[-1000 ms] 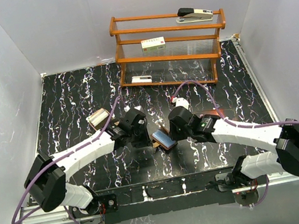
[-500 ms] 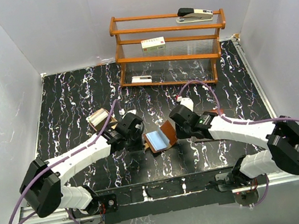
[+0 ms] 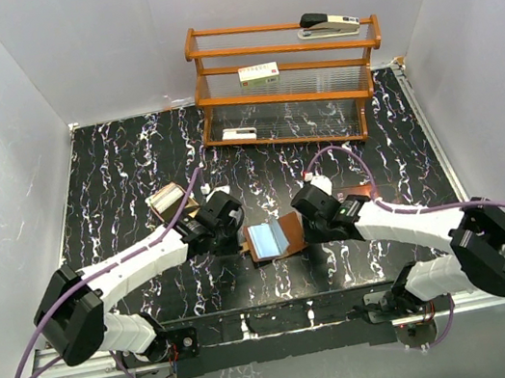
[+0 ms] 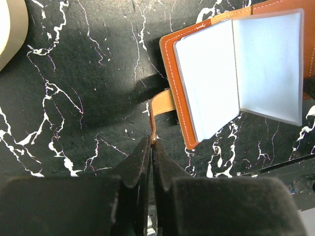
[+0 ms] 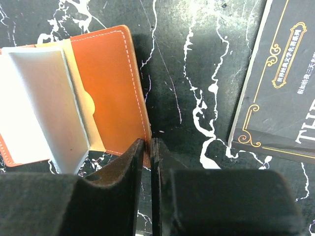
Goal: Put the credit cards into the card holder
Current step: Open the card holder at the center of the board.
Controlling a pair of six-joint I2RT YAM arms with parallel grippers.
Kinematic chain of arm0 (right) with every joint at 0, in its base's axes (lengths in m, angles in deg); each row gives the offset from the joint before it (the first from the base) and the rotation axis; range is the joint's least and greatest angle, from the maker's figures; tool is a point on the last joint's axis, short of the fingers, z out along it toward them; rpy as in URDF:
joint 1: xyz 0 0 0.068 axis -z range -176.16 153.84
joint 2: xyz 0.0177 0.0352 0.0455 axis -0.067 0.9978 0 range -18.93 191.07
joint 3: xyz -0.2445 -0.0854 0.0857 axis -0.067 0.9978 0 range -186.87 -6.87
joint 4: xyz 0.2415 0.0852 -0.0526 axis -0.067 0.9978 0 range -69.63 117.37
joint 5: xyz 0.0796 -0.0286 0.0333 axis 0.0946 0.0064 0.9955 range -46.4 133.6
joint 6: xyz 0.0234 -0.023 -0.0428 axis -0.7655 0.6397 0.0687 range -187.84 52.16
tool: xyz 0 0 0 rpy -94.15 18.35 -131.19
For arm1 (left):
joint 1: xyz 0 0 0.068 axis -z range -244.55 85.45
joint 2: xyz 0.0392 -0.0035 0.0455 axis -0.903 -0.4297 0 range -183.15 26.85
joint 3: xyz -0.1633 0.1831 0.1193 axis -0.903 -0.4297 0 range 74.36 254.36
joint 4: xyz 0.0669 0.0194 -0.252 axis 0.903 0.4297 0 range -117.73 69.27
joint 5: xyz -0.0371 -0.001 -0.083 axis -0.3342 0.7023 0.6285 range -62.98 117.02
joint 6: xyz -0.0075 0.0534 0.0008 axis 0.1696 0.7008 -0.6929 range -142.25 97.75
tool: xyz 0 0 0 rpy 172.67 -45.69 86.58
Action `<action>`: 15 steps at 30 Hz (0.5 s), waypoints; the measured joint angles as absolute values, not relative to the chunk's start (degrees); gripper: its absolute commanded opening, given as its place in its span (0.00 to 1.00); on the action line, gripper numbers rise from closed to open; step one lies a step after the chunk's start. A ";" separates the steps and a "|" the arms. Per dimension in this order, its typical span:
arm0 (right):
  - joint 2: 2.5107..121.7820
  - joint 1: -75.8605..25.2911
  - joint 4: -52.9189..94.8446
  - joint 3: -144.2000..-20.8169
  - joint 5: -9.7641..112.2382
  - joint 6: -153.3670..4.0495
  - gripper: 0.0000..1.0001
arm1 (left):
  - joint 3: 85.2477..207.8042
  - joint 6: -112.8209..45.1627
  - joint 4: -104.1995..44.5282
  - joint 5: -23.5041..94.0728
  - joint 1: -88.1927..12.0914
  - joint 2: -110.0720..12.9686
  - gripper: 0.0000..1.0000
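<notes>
The brown leather card holder (image 3: 267,240) is held open just above the black marble table between both grippers, its bluish-clear pockets facing up. In the left wrist view (image 4: 236,73) my left gripper (image 4: 152,141) is shut on the holder's thin strap tab at its left edge. In the right wrist view my right gripper (image 5: 149,142) is shut on the edge of the holder's right cover (image 5: 106,83). From above, the left gripper (image 3: 242,242) and the right gripper (image 3: 299,232) flank the holder. No credit cards show clearly in any view.
A tan rounded tray (image 3: 167,200) stands behind the left arm and shows in the left wrist view (image 4: 9,29). A dark booklet (image 5: 288,83) lies right of the holder. A wooden rack (image 3: 286,75) at the back holds a stapler (image 3: 329,24) and a white labelled box (image 3: 259,73).
The card holder, closed and tilted between the grippers a second ago, has been spread open. Both grippers have moved slightly apart.
</notes>
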State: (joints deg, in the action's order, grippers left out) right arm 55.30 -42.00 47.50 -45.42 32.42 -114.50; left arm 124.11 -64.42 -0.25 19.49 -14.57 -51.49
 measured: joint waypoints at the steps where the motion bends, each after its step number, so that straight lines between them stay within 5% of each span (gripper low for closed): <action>1: 54.91 -42.00 47.46 -45.42 32.44 -114.48 0.13 | 124.14 -64.42 -0.22 19.49 -14.57 -51.62 0.00; 15: 52.90 -42.00 46.98 -45.42 33.57 -114.48 0.04 | 127.52 -66.06 1.11 20.26 -14.57 -53.35 0.42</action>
